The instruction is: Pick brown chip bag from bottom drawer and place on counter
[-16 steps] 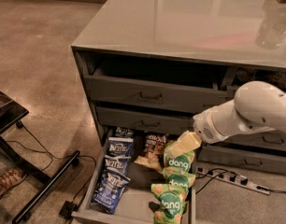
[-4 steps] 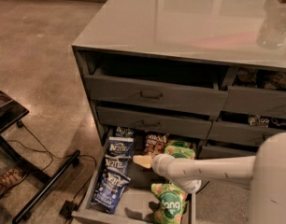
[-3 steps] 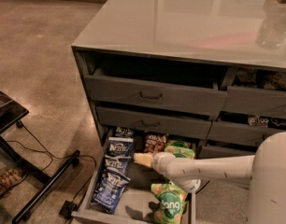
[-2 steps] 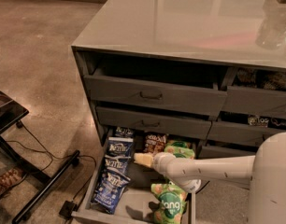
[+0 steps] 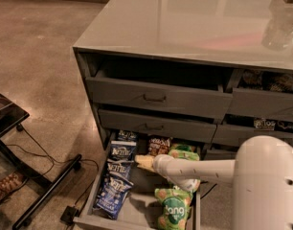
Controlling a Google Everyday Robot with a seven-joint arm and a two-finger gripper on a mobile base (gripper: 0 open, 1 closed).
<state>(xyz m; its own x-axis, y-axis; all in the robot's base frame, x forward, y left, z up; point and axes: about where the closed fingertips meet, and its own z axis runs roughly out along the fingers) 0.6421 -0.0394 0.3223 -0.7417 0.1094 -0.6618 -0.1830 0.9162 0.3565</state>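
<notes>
1. The bottom drawer [image 5: 140, 202] is pulled out from the cabinet, its inside open to view from above.
2. The brown chip bag [image 5: 159, 146] lies at the back of the bottom drawer, near the middle, partly tucked under the closed drawer [image 5: 156, 127] above.
3. The gripper [image 5: 143, 163] is down inside the bottom drawer, just in front of the brown chip bag and slightly to its left as seen. It is open; whether it touches the bag cannot be told. It has hold of nothing that can be seen.
4. The white arm [image 5: 204, 169] reaches across the bottom drawer from the right side of the view, passing over the green bags.
5. Four dark blue Kettle bags [image 5: 118, 169] lie in a column along the left side of the bottom drawer, from back to front.
6. Green "dang" bags [image 5: 172, 209] fill the right side of the bottom drawer; one [image 5: 183, 152] sits just beside the brown chip bag.
7. The counter [image 5: 185, 18], glossy grey, is the cabinet top well above the bottom drawer.
8. On the floor to the left of the bottom drawer is a black stand [image 5: 43, 195] with cables.
</notes>
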